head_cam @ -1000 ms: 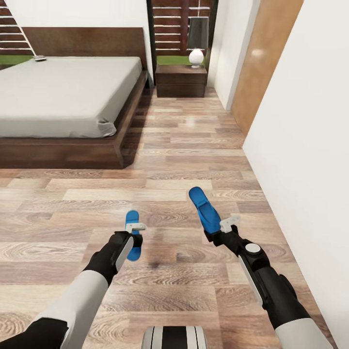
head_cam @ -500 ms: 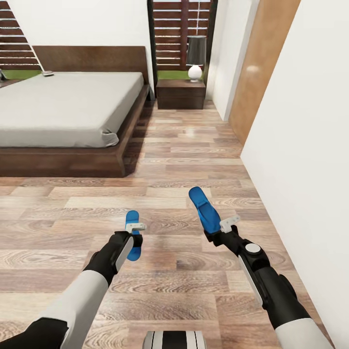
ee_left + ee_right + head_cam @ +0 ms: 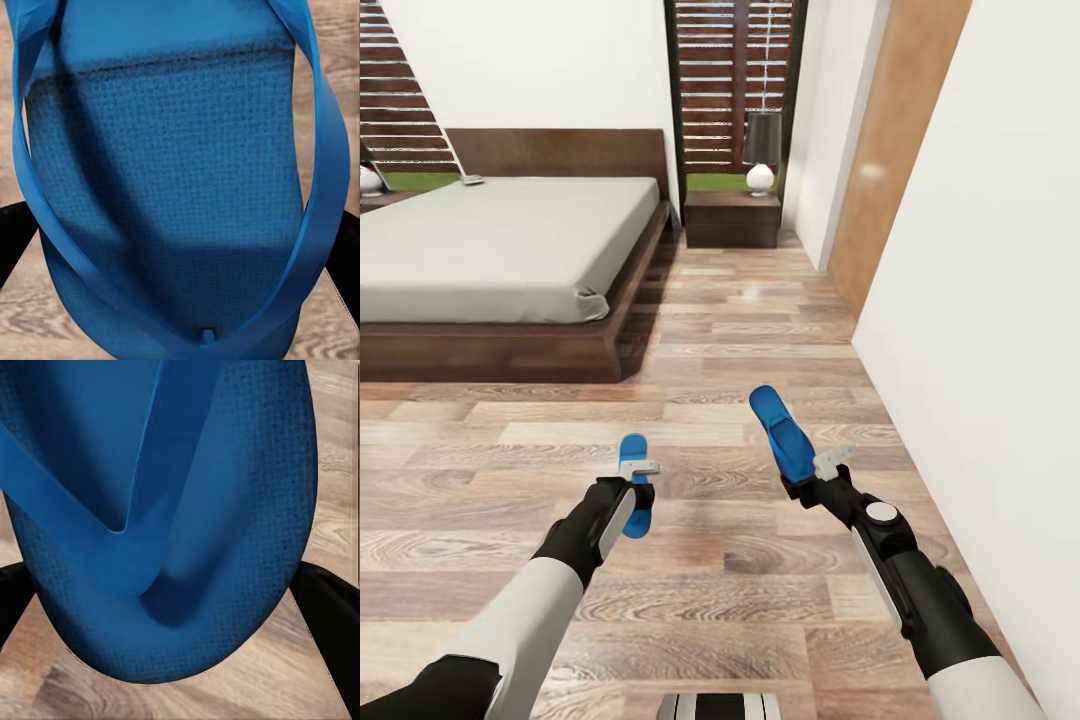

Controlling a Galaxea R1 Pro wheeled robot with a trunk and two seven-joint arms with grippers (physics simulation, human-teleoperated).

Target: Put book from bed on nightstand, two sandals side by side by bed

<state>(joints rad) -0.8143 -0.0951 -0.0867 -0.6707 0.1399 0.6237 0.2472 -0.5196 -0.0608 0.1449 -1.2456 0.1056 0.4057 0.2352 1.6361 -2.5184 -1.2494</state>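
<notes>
Each black gripper, left point(image 3: 636, 481) and right point(image 3: 822, 470), is clamped on a blue flip-flop sandal point(image 3: 633, 483) point(image 3: 781, 433), carried above the wood-plank floor point(image 3: 740, 330). The low dark-framed bed with pale mattress point(image 3: 500, 245) is well ahead. In my judgement the carrying step is in hand; next it must come near the bed and lay both sandals side by side.

floor point(image 3: 740, 330): open lane ahead | bed point(image 3: 500, 250): blocks left | wall point(image 3: 980, 300): close on right

The view has drawn back from the bed point(image 3: 510, 240).
</notes>
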